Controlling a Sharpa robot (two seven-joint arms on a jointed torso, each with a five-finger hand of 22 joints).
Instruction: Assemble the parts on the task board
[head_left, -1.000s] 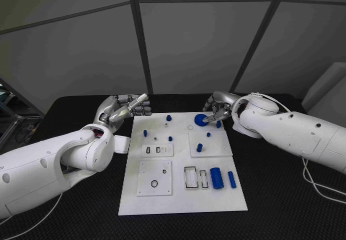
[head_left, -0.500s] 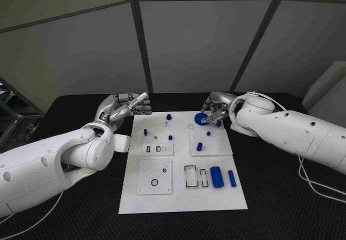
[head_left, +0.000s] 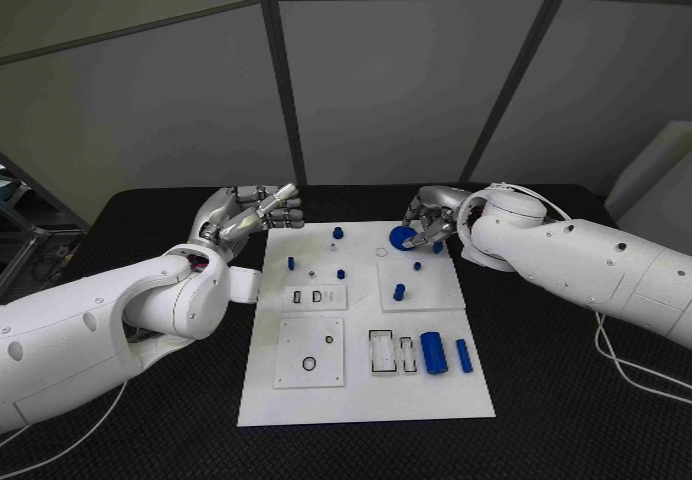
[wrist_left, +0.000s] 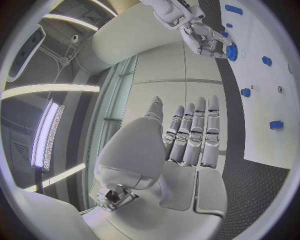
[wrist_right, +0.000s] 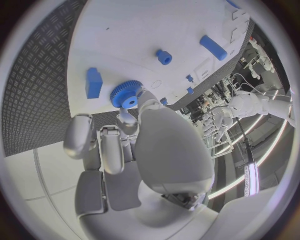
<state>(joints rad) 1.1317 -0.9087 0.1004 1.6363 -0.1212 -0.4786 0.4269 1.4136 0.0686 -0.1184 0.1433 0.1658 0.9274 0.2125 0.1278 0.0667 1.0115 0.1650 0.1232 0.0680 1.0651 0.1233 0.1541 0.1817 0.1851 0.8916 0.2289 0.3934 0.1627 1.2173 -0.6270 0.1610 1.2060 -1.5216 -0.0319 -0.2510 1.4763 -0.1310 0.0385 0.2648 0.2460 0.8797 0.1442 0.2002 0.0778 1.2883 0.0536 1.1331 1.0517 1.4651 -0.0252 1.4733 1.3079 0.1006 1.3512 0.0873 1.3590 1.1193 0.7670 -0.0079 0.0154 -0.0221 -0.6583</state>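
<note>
The board (head_left: 361, 330) is laid flat on the table (head_left: 577, 400), and both hands are stationed at its far end. From the right hand (head_left: 433, 215), the board extends toward the robot; from the left hand (head_left: 248, 212), it lies just to the side, past the fingertips.

The right hand is seen closed on the gear (head_left: 402, 237), a blue toothed disc with a raised hub. In the right wrist view the gear (wrist_right: 127, 95) is pinched at its rim between the fingers, with its flat face close to the board surface. Whether it is seated or lifted clear cannot be told. The gear's axis is judged to stand roughly square to the board, so any coming insertion would turn on a straight descent along that axis. The right hand is the nearer one by far; the left is well apart from the gear.

The left hand is held open beside the board's far corner, fingers extended side by side, and nothing is gripped. In the left wrist view its fingers (wrist_left: 190, 132) are shown straight and unloaded.

Nearer the robot than the right hand, two blue cylinders (head_left: 433, 355) are laid side by side with long axes running toward the robot. Several small blue pegs (head_left: 400, 293) are stood upright between the cylinders and the hands.
</note>
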